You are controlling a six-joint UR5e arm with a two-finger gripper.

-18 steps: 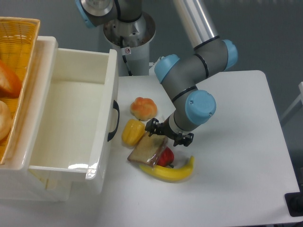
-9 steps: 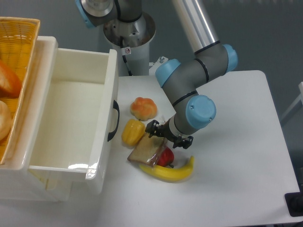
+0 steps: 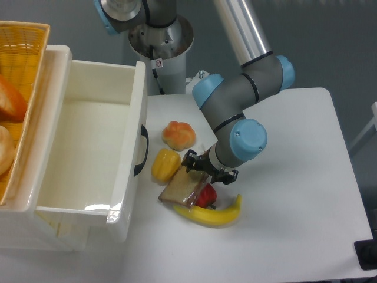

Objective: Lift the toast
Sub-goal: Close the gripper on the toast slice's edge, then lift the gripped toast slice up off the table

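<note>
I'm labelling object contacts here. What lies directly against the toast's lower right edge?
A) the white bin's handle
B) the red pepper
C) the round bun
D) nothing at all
B: the red pepper sits tucked against the toast, partly under its lower right edge, with the banana just below.

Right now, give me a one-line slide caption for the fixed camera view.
Gripper at the top edge of the toast, among a pepper, bun and banana.

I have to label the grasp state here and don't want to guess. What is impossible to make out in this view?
- Not the hand: its fingertips are small and dark against the toast, but seen spread apart, so it is open.
- Toast's upper end: covered by the hand.
- Red pepper: mostly hidden under the toast and behind the banana.
- Wicker basket: cut off by the left edge.
</note>
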